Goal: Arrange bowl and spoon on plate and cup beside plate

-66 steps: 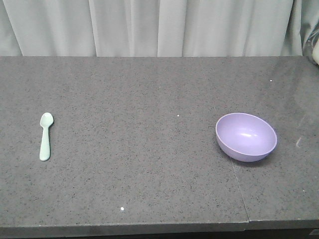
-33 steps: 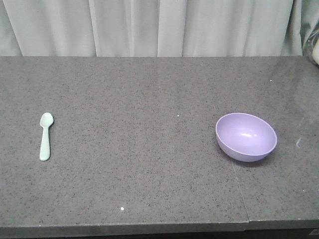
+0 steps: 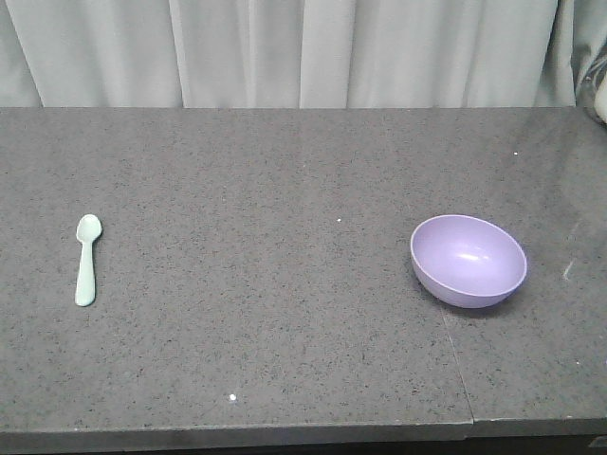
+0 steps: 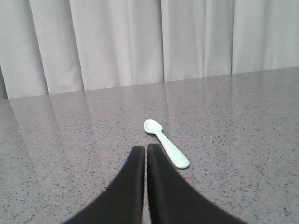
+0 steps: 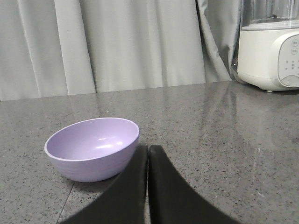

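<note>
**Bowl (image 5: 92,147) and spoon (image 4: 166,149) unplaced; plate, cup unseen.**
We log bowl just ahead-left of right gripper (image 5: 148,148), spoon just ahead-right of left gripper (image 4: 145,150); both pinched closed, empty. Risk, we judge: flat spoon may skid on slick surface (image 3: 285,332).

From where I'm standing, the left gripper (image 4: 145,148) and the right gripper (image 5: 147,148) are each showing at bottom centre of their wrist views as two smooth matte-black fingers (image 4: 131,186), flaring broad below and tapering upward to narrow blunt tips.
</note>
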You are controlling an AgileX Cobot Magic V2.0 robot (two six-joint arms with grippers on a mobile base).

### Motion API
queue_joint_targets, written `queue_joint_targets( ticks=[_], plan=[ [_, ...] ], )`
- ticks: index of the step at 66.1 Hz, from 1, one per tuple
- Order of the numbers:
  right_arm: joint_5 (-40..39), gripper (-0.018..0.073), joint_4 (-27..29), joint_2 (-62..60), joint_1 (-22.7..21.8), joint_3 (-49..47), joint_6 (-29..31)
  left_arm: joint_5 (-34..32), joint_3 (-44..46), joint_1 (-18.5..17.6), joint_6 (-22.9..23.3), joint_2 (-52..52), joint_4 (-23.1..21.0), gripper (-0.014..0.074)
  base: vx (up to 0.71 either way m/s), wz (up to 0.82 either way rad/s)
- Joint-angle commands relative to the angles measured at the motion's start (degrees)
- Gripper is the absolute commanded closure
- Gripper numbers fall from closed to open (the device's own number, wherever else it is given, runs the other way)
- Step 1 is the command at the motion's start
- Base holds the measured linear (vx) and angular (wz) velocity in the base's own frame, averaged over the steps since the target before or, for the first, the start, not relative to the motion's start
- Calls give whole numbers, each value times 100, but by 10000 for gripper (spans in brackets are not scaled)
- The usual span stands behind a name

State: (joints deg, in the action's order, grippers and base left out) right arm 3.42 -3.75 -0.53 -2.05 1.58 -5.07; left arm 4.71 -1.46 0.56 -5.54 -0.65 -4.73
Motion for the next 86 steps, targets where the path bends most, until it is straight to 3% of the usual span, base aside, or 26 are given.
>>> queue_joint_targets(
  ticks=[1,86],
  plan=[
    [-430,564,-19,-78,-21,91,-7,-394,-172,0,46,-85,-49,602,0,0],
    [-435,564,-19,-78,-21,91,-7,-394,-172,0,46,-85,-49,602,0,0]
  ],
)
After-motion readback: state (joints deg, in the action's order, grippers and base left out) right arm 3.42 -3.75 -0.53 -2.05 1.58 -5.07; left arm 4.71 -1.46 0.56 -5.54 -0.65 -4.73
